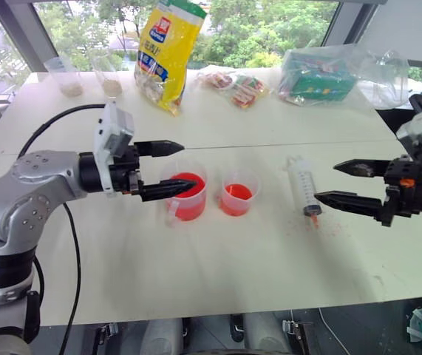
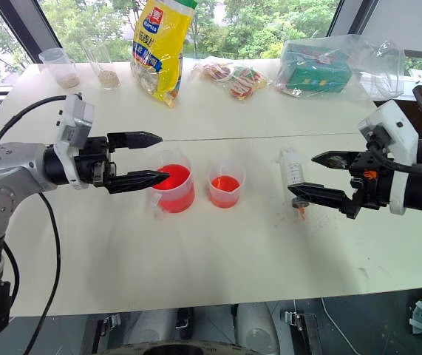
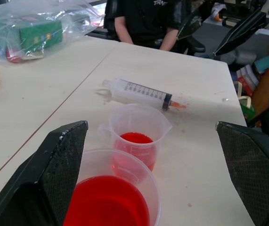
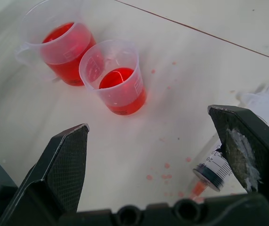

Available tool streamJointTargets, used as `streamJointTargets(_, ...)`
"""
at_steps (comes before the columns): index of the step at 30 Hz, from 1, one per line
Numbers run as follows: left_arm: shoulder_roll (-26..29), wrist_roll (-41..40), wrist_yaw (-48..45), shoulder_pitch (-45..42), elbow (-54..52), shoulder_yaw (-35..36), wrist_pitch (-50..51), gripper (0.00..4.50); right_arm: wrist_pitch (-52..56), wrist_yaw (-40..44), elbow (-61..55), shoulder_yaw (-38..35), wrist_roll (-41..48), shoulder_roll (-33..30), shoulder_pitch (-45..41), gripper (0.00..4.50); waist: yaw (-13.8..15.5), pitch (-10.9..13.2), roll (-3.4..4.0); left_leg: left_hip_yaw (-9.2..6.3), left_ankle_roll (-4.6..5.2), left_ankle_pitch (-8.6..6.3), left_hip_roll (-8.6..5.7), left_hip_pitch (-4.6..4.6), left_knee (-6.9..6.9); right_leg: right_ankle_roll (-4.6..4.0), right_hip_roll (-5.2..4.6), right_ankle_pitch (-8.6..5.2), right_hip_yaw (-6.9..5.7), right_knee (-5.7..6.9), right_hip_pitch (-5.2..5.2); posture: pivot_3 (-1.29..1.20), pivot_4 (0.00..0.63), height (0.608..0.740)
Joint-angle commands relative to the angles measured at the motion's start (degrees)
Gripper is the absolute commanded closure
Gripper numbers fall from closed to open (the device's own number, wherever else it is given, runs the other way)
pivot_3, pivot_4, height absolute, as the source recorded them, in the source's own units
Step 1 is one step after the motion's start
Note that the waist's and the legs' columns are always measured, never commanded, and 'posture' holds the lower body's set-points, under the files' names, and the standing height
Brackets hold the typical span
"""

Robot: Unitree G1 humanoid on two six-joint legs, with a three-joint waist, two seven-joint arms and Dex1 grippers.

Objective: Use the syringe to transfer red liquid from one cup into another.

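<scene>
Black fingers of the right gripper (image 1: 348,183) gape empty at the frame's right, just beside the syringe (image 1: 302,187) lying flat on the table (image 1: 218,281). Mid-left, the left gripper (image 1: 172,168) hangs spread over the big cup (image 1: 188,197); the small cup (image 1: 239,192) sits between. Judged: syringe already used and put down; next, draw back and close empty.

Bright window daylight — soft shadows, sharp
</scene>
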Motion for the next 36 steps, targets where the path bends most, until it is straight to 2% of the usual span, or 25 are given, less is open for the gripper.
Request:
streamJointTargets(1, -0.1, 0.1, -0.5, -1.1, -0.2, 0.4, -1.8, 0.0, -0.2, -0.4, -0.6, -2.1, 1.2, -1.2, -0.5, 0.08, 0.0, 0.0, 0.0, 0.0, 0.0, 0.0, 0.0, 0.0, 0.0, 0.0, 0.0, 0.0, 0.0, 0.0, 0.0, 0.0, 0.15, 0.74)
streamJointTargets(16, -1.9, 0.3, -1.2, -3.2, 1.2, -0.4, -2.1, 0.0, 0.0, -3.0, 0.0, -1.1, 0.7, -2.0, 0.5, 0.08, 0.1, 0.0, 0.0, 0.0, 0.0, 0.0, 0.0, -0.01, 0.0, 0.0, 0.0, 0.0, 0.0, -0.01, 0.0, 0.0, 0.15, 0.74)
streamJointTargets(21, -2.8, 1.4, -1.2, -3.7, 1.8, -1.8, -3.3, 0.0, 1.8, -6.3, 2.9, 1.1, -1.1, -1.9, -0.1, 0.08, 0.1, 0.0, 0.0, 0.01, 0.0, 0.0, 0.0, -0.01, 0.0, 0.0, 0.0, 0.0, 0.0, -0.01, 0.0, 0.0, 0.15, 0.74)
streamJointTargets(27, -3.5, 2.8, -2.6, -4.7, 3.2, -3.0, -4.5, 0.0, 4.2, -14.6, 15.3, 14.9, -9.9, 0.3, -12.5, 0.08, -0.3, 0.0, 0.0, 0.08, 0.0, 0.0, -0.01, 0.02, 0.01, -0.05, 0.0, -0.01, 0.08, 0.0, -0.02, 0.0, 0.15, 0.74)
streamJointTargets(31, -4.5, 4.1, -2.9, -5.4, 4.5, -4.0, -6.3, 0.0, 6.3, -15.1, 24.9, 24.6, -15.4, 4.0, -21.0, 0.08, -0.3, 0.0, 0.01, 0.11, 0.0, 0.0, 0.0, 0.0, 0.0, -0.06, 0.04, -0.01, 0.14, 0.01, -0.1, 0.0, 0.15, 0.74)
streamJointTargets(36, -5.9, 4.6, -2.1, -5.0, 3.9, -4.4, -6.7, 0.0, 6.8, -13.4, 36.6, 32.3, -21.5, 9.6, -28.8, 0.08, -0.2, 0.0, 0.01, 0.15, 0.01, 0.0, -0.02, -0.07, -0.02, 0.12, 0.02, 0.09, 0.15, -0.01, -0.13, 0.0, 0.15, 0.74)
